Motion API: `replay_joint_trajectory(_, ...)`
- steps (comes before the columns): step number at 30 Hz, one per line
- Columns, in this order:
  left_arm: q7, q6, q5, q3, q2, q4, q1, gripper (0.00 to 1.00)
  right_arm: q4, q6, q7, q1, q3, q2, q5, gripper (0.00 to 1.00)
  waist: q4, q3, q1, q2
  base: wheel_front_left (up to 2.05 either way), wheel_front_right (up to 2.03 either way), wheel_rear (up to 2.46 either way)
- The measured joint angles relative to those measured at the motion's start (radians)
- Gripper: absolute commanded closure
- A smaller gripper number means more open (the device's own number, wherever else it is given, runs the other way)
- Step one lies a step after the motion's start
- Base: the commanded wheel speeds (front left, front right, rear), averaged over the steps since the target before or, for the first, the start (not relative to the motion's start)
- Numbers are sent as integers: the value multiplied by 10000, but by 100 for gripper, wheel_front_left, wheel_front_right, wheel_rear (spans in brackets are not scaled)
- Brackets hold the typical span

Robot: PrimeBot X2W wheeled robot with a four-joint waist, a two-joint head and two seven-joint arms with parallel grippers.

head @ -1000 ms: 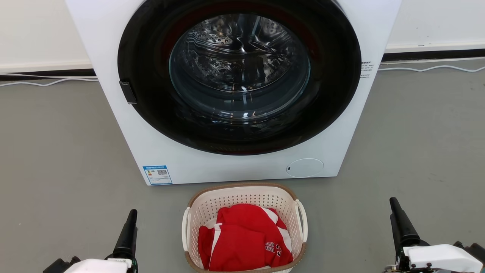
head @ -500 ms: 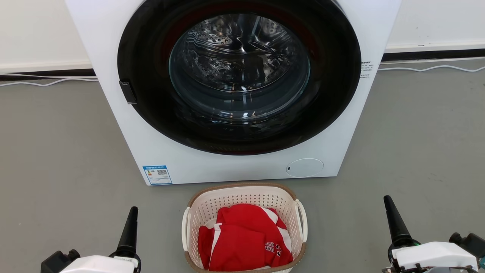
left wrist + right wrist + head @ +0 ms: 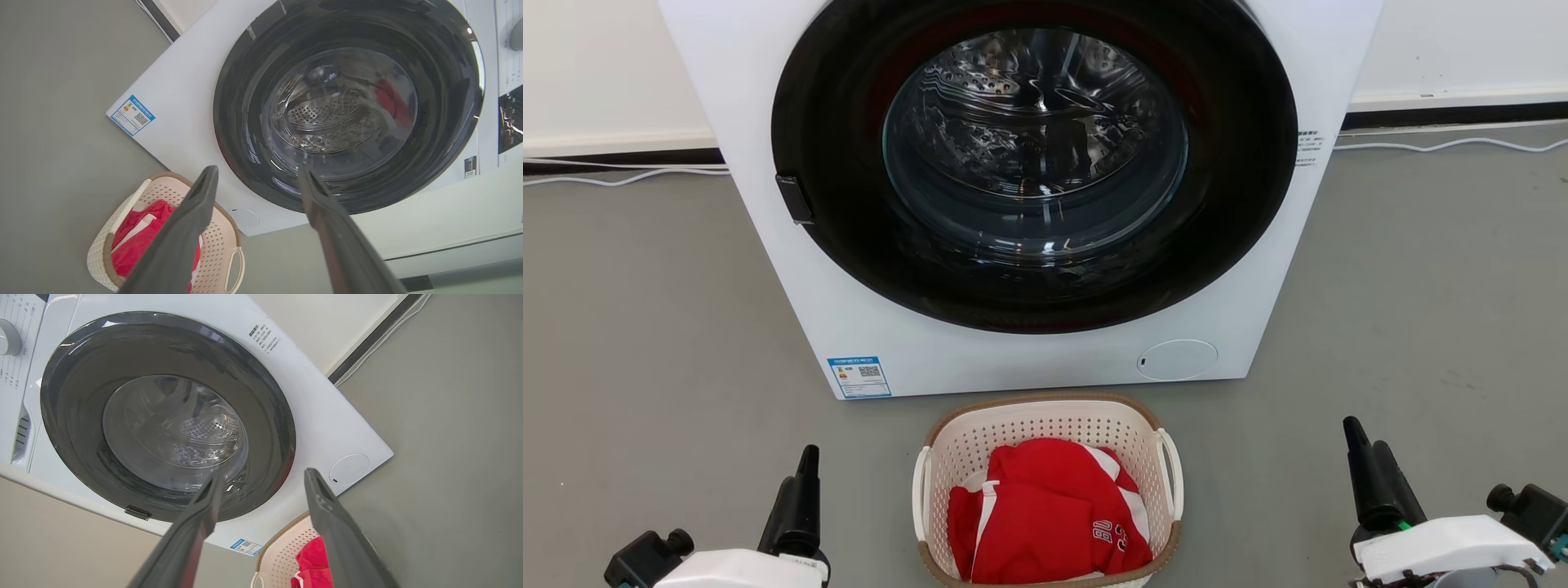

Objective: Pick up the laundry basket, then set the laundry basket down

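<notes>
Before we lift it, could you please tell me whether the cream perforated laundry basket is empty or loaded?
Loaded: a crumpled red-and-white garment lies inside the cream perforated plastic laundry basket, upright on the grey floor.

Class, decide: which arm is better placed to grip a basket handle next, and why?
Probably left: the left gripper, open, stands nearer the laundry basket and its left handle than the right gripper, also open, does to the right handle.

Left gripper (image 3: pixel 803 474): low at lower left, fingers pointing up, parted, holding nothing.
Right gripper (image 3: pixel 1364 437): low at lower right, fingers leaning slightly left, parted, holding nothing.
Left wrist (image 3: pixel 739 569): white casing at bottom edge.
Right wrist (image 3: pixel 1445 547): white casing, tilted.
</notes>
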Motion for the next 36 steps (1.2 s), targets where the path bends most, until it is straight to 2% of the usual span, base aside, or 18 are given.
replay_joint_trajectory(10, -259, -10, 1078, -29, 194, 15, 131, 0, -25, 8, -265, -225, 104, -219, -1239, 0, -2, 25, 0, 0, 0, 0, 0)
replay_joint_trajectory(36, -1055, -13, 3990, -44, 288, -21, 162, 0, -194, 10, -1032, -198, 414, -299, -4393, 0, -123, 102, -1, 0, 0, 0, 0)
